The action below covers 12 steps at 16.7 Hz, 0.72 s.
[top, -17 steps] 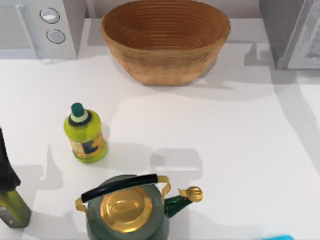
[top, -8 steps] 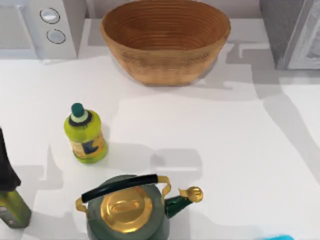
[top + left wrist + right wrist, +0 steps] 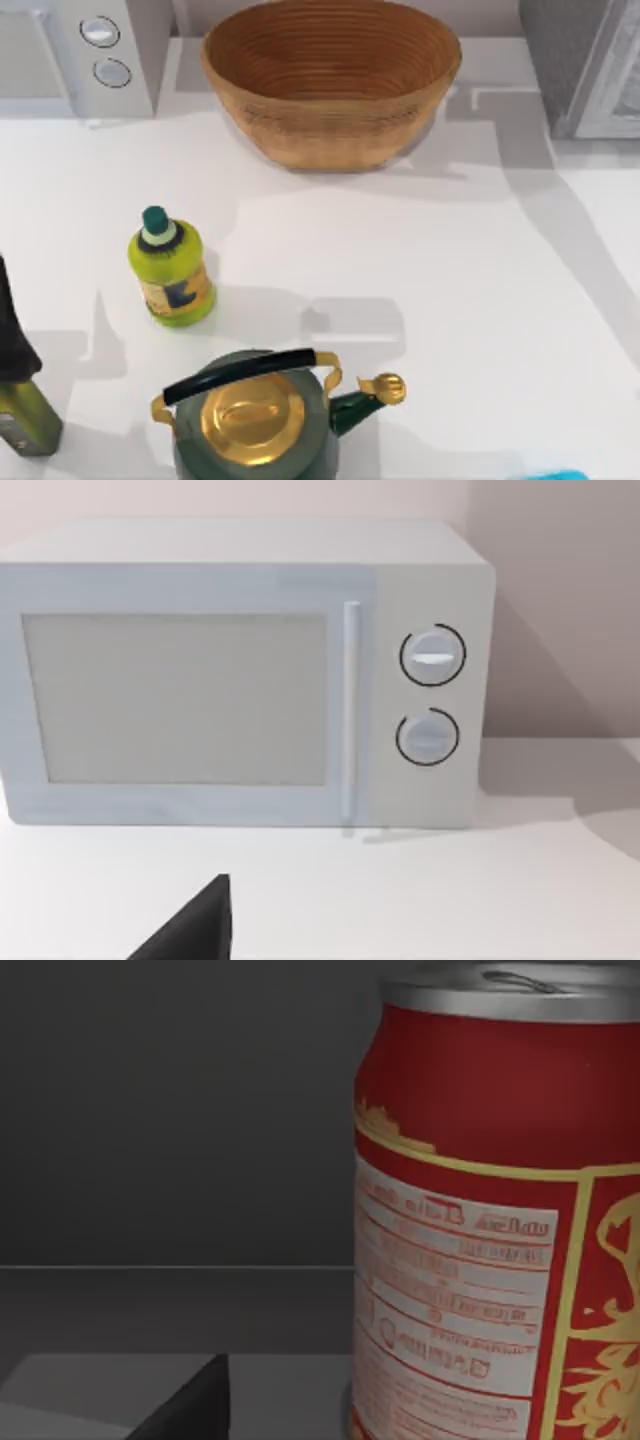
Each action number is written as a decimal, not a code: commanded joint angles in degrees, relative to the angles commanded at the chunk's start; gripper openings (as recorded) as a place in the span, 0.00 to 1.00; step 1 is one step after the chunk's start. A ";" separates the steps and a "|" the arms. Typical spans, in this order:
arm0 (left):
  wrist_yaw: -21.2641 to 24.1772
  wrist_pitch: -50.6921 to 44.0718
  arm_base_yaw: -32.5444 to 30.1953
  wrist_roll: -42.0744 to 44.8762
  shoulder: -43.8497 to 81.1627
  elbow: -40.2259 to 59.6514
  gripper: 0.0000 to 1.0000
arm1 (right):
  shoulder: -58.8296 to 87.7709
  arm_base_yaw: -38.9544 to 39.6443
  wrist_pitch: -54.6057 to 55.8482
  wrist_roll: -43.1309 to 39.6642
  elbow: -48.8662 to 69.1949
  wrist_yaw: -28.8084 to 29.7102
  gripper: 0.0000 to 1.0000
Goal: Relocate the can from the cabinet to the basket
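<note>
Can (image 3: 500, 1210) stands upright on a grey floor with dark grey walls behind it, seen very close in the right wrist view. It is red, with a shiny silver top, gold lines and a pale label full of tiny print. A dark bit of the right tool (image 3: 195, 1405) pokes in near the can, a little apart from it. I cannot tell if the right tool is released or clenched.

In the top view, the cabinet (image 3: 585, 65) sits at the far right corner of the bench (image 3: 420, 290). It is grey, with a darker side and a paler door panel. The basket (image 3: 330, 80) sits at the far edge of the bench, near the middle. It is big, round and brown, with rings inside it, and nothing lies in it.

A white microwave (image 3: 80, 55) with two round knobs sits at the far left corner. The left wrist view looks at its front, and a dark bit of the left tool (image 3: 195, 925) shows low in that view, well apart from it. I cannot tell if the left tool is released or clenched.

A yellow-green bottle (image 3: 172, 270) with a dark green cap stands near the left edge. A green kettle (image 3: 255, 415) with a gold lid and a black handle stands at the near edge. A dark bottle (image 3: 18, 385) stands at the near left corner.
</note>
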 joint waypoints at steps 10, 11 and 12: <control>0.00 0.00 0.00 0.00 0.00 0.00 1.00 | 9.54 -3.19 0.83 0.02 8.64 -3.03 0.92; 0.00 0.00 0.00 0.00 0.00 0.00 1.00 | 9.54 -3.19 0.83 0.02 8.64 -3.03 0.85; 0.00 0.00 0.00 0.00 0.00 0.00 1.00 | 9.54 -3.19 0.83 0.02 8.64 -3.03 0.77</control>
